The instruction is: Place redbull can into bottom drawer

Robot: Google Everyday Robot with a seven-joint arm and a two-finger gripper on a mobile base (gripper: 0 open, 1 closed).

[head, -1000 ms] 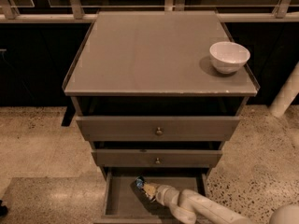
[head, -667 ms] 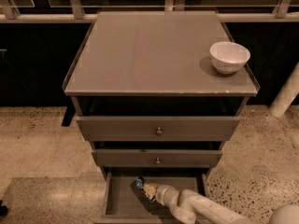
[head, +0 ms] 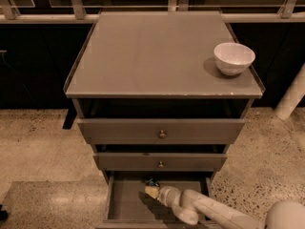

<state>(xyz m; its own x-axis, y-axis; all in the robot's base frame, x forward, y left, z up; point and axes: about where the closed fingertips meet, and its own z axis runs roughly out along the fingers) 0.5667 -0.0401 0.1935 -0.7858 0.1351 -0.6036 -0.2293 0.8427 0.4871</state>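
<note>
Speckled terrazzo floor (head: 38, 142), spread around and beneath all other items. Grey three-drawer bench (head: 162, 56), viewed from above and in front, its flat top bare except near the right edge. White robot arm (head: 214, 211), entered from the lower right corner and extended leftward into the lowest compartment. Bottom drawer (head: 126, 202), pulled well out, its flat grey floor exposed. Top drawer (head: 124, 131) and middle drawer (head: 190, 161), both drawn out only slightly, each fitted with one small round knob (head: 162, 134) at centre. White bowl (head: 234, 57), stood upright on the bench top. Hand (head: 153, 191), located inside the bottom drawer, near its back wall and close to the floor; how far it is opened cannot be told. Redbull can (head: 151, 182), glimpsed as a small blue patch just past the tip of the hand, inside the bottom drawer at the rear centre; whether it is gripped cannot be told.
</note>
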